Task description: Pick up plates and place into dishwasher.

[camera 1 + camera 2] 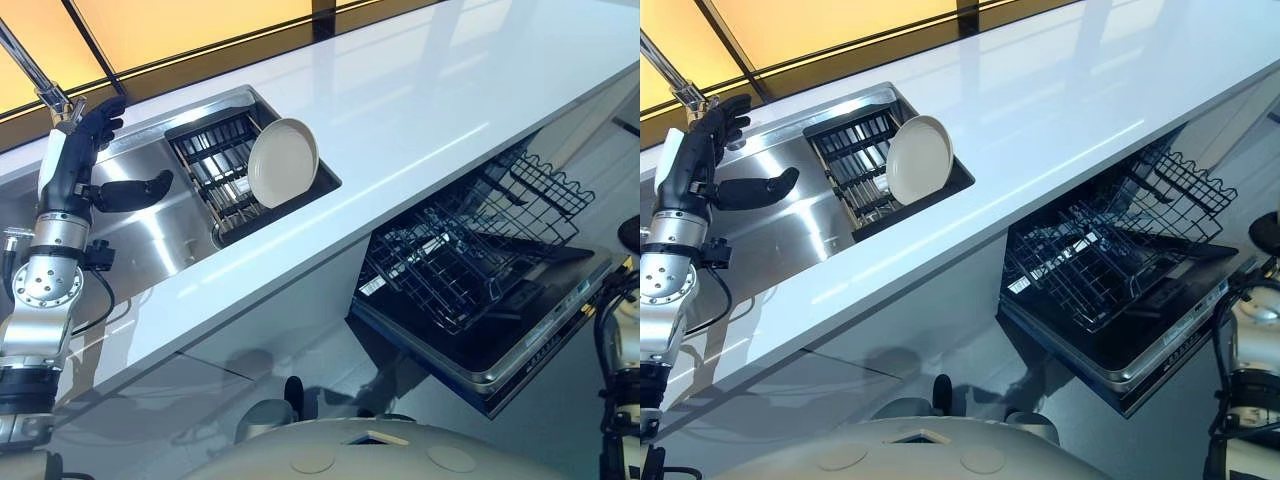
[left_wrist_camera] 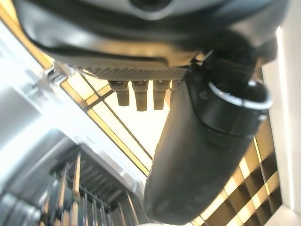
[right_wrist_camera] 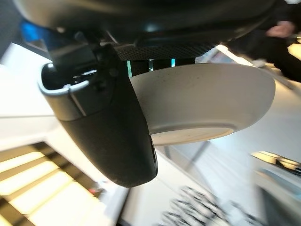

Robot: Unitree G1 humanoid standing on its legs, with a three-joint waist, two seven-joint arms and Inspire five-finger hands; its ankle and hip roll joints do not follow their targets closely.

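**One plate in the right hand, one plate upright in the sink rack**

In the right wrist view, the right hand holds a cream plate. Its thick dark thumb lies across the plate's near edge, and the plate's curved rim and flat foot ring jut out past the thumb. The fingers behind the plate are hidden, but the thumb is clearly clamped against it.

A second plate, round, matte and off-white, stands on edge in a black slatted dish rack. The rack sits in the right part of a brushed steel sink. This plate leans slightly and touches no hand.

The left hand is raised over the sink's left side, near the metal tap. It is well apart from the racked plate. Its fingers are loosely extended and hold nothing, and the thumb sticks out sideways towards the rack. In the left wrist view the short fingertips hang in a straight row with open air beyond them.

A glossy white countertop runs between the sink and the dishwasher. The dishwasher's door is folded down below the counter edge. Its black wire rack is pulled out, with upright tines and a raised end section.
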